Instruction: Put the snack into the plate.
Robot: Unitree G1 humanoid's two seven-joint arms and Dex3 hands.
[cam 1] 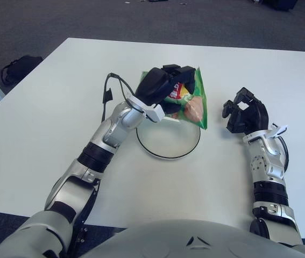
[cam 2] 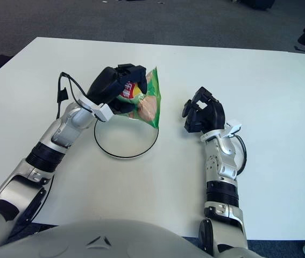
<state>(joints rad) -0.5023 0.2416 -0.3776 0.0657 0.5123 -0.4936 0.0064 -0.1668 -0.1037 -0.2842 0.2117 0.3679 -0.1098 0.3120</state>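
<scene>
**Left eye view: snack bag carried over the plate, release pending**

I have the left hand closed around the top of the green snack bag, fingers curled over its upper edge, and the bag hangs from that grip above the far half of the white plate. From both eyes the bag covers most of the plate's back rim; only the near rim and part of the bowl show beneath it. I judge the bag is held clear of the plate, not touching it, though from this downward angle I can't be sure how much air is under its lower corner.

The right hand shows to the right of the plate, over the table, fingers loosely curled and holding nothing. It plays no part here.

As I read it, the carry step is nearly done and placement is next. The bag sits toward the plate's far right edge, so I'd bring the hand a little nearer and leftward to centre it, lower until the bag rests in the bowl, then let the fingers go. Released from here, the bag might tip over the rim onto the table.
</scene>
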